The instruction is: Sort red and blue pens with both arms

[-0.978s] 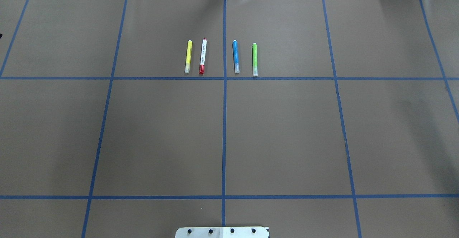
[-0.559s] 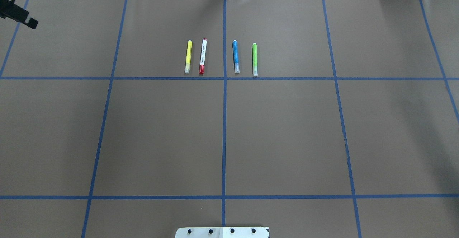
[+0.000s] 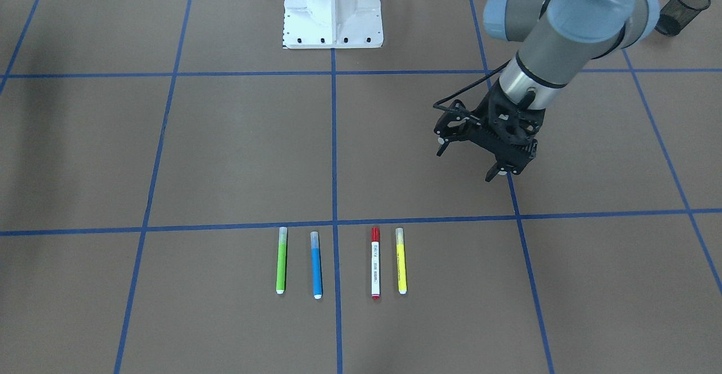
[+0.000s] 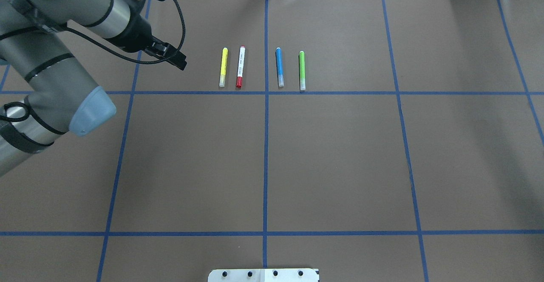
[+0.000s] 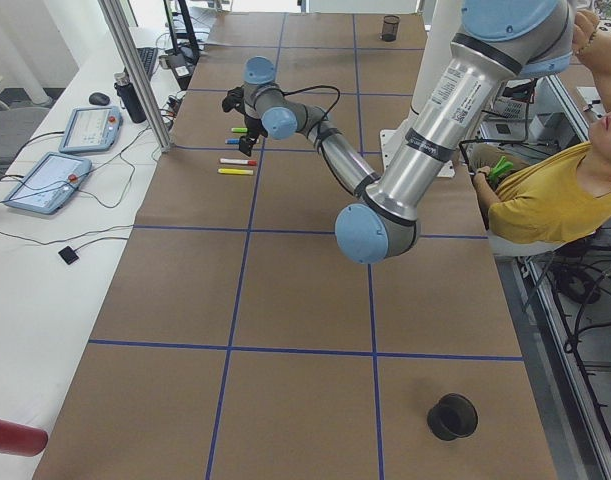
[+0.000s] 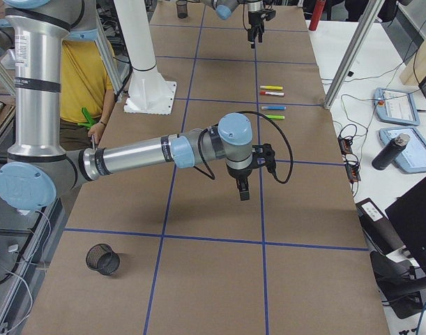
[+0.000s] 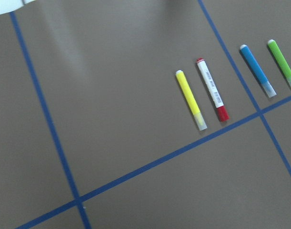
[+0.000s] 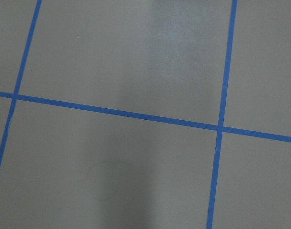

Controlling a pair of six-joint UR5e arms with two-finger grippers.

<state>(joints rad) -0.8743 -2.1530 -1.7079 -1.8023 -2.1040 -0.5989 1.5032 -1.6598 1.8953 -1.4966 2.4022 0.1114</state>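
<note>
Left gripper (image 3: 467, 164) is seen spread wide, empty, touching nothing. Right gripper (image 6: 242, 190): spread wide too. Red pen (image 4: 240, 66) and blue pen (image 4: 279, 66) are laid flat either side of the centre tape line (image 4: 266, 146). The red pen's print is unreadable.

2 UR5e arms, silver, grey and pale blue

The left arm (image 4: 55, 86) and right arm (image 6: 136, 157) share silver-grey tubes, black bands, round pale blue joint caps and a looping black cable (image 4: 183, 27) — on a white pedestal (image 3: 333, 7) with 4 dark bolts.
</note>
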